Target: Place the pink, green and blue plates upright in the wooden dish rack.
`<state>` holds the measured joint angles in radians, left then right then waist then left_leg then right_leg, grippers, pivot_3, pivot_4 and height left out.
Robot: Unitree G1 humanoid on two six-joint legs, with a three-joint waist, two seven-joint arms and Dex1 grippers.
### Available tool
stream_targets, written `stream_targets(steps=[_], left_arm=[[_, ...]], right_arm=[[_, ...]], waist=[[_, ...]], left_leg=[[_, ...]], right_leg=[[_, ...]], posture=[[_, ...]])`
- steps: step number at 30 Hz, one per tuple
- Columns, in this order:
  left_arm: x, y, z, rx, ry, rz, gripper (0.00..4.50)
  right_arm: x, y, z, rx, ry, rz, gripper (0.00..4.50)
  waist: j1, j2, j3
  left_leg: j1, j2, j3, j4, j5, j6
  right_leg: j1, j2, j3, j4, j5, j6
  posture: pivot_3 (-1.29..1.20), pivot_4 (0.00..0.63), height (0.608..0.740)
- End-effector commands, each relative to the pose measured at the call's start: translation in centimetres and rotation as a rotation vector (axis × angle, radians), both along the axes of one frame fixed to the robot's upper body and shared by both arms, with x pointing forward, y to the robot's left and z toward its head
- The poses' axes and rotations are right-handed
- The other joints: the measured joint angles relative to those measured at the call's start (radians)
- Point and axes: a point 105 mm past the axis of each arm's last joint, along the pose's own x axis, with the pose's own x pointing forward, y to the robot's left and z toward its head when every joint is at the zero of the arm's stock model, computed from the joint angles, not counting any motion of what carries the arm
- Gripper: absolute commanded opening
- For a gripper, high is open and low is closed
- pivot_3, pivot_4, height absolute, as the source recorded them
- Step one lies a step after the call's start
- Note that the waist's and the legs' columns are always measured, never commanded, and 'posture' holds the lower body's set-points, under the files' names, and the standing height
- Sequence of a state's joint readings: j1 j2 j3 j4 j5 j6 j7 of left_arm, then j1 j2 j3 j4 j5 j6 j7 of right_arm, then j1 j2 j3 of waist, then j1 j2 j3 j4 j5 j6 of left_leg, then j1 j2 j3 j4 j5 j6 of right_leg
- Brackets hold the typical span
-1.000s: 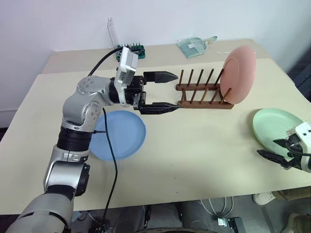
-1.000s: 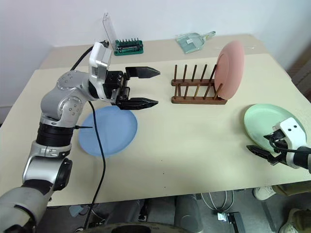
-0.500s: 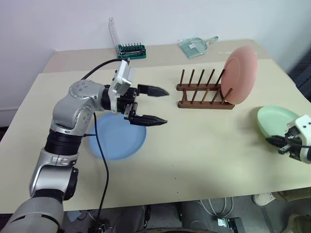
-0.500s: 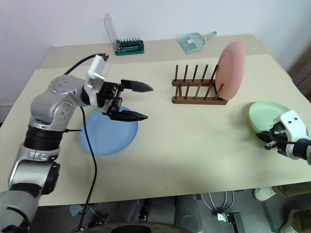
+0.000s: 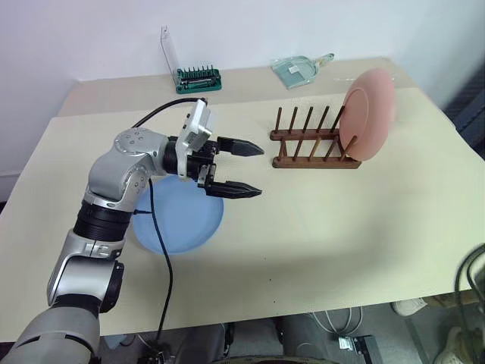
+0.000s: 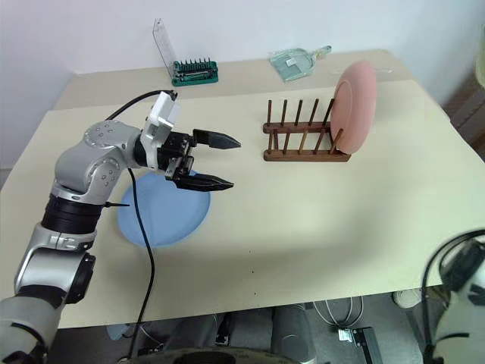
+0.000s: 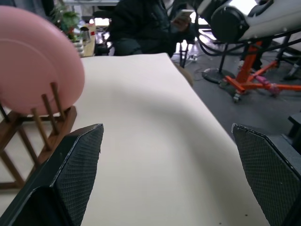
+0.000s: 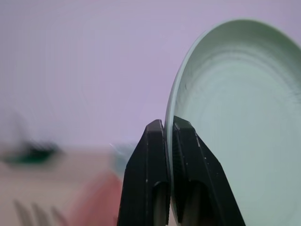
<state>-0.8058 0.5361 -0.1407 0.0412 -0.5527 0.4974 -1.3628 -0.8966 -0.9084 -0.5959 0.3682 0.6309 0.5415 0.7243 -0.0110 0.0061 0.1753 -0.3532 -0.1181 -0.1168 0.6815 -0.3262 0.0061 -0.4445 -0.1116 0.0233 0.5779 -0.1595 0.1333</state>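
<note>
The right gripper [image 8: 168, 179], pinching the green plate [image 8: 235, 132] edge-on by its rim, is farther from the wooden dish rack [image 5: 314, 140], upper right of the frame, whose free slots lie left of the pink plate [image 5: 369, 114]; the left gripper [image 5: 246, 168] hangs spread and empty.

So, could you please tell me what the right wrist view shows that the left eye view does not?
Right wrist view: the green plate, its rim clamped in the shut right gripper. Left eye view: the blue plate flat on the table near the open left gripper. Both: the pink plate in the rack, blurred from the wrist.
</note>
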Motion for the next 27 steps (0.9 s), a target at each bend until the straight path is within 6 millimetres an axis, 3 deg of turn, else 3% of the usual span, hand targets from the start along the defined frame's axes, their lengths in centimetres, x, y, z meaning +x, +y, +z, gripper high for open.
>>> stream_targets(steps=[1,4,9,12,16,27], left_arm=[[-0.1,0.1,1.1,-0.018,-0.049,0.009,4.50],[-0.1,0.3,1.2,-0.023,-0.048,0.021,4.50],[-0.3,0.7,1.2,-0.023,-0.045,0.040,4.50],[-0.3,0.7,1.2,-0.023,-0.043,0.048,4.50],[-0.4,0.8,1.2,-0.020,-0.032,0.046,4.50],[-0.6,0.8,1.4,-0.015,-0.029,0.041,4.50]], right_arm=[[-1.8,4.3,3.0,0.127,-0.111,0.376,0.07],[-2.6,6.6,3.4,0.231,-0.090,0.613,0.07],[-3.2,8.7,2.6,0.278,-0.029,0.836,0.07],[-2.2,9.2,0.5,0.272,0.055,0.846,0.07],[-1.4,8.5,-1.0,0.379,0.107,0.905,0.07],[0.7,10.2,-5.9,0.323,0.267,0.880,0.07]], waist=[[0.000,0.000,0.000],[0.001,0.000,0.000],[0.007,0.001,0.000],[0.003,0.001,0.000],[0.000,0.001,0.000],[-0.001,0.001,0.000]], left_leg=[[0.000,0.000,0.000,0.000,0.000,0.000],[0.000,0.000,0.000,0.001,0.000,0.000],[-0.002,-0.001,-0.001,0.001,0.000,0.001],[-0.002,-0.001,-0.001,0.001,0.000,0.001],[-0.002,-0.001,0.000,0.001,0.000,0.001],[-0.002,-0.001,0.000,0.001,0.000,0.001]], right_leg=[[0.000,-0.001,0.000,0.000,0.000,0.000],[-0.001,-0.001,0.000,0.000,0.000,0.000],[-0.002,-0.001,0.000,0.000,0.000,-0.001],[-0.002,-0.001,0.000,0.000,0.000,-0.001],[-0.002,-0.001,0.000,0.001,0.001,0.000],[-0.003,-0.001,0.000,0.001,0.001,0.000]], posture=[[0.00,0.150,0.740],[0.00,0.150,0.740],[0.00,0.150,0.740],[0.00,0.150,0.740],[0.00,0.150,0.740],[0.00,0.150,0.740]])
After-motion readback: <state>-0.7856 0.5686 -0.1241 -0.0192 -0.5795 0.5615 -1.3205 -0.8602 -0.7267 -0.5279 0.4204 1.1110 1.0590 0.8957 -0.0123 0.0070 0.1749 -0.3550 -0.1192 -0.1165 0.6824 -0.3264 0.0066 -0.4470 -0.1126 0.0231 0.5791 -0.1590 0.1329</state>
